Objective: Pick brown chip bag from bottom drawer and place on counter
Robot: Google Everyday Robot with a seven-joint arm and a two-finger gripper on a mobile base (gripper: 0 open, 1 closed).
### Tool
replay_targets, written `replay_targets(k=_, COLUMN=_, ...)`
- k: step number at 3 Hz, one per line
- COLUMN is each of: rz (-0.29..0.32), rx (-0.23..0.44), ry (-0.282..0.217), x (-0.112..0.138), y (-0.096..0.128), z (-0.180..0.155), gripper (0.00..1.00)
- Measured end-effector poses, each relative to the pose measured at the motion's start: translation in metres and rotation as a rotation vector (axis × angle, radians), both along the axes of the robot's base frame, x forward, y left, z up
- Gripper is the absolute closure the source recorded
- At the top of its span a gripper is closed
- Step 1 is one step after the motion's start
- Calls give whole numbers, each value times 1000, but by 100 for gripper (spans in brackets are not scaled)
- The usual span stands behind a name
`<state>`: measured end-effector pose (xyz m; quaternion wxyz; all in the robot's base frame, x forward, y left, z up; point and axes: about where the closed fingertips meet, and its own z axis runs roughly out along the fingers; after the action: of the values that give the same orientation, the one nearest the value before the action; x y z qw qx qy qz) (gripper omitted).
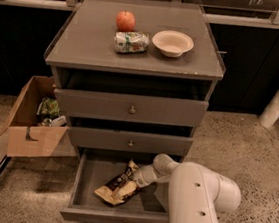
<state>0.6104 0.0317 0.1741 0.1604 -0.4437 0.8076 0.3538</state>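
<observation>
Mock kitchen or lab: speckled floor (254,162), dark cabinets (245,70), cardboard box (30,141), gripper (139,177) in bottom drawer (117,215).
</observation>
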Motion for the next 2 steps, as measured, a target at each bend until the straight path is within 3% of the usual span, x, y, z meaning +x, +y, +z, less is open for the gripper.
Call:
replay_targets(k=1, rz=-2, rx=1, ry=48, x=-9, y=5, z=-20, gripper=0)
replay_targets(k=2, rz=-3, rx=2, ry=54, x=-10, y=6, z=-24, gripper=0)
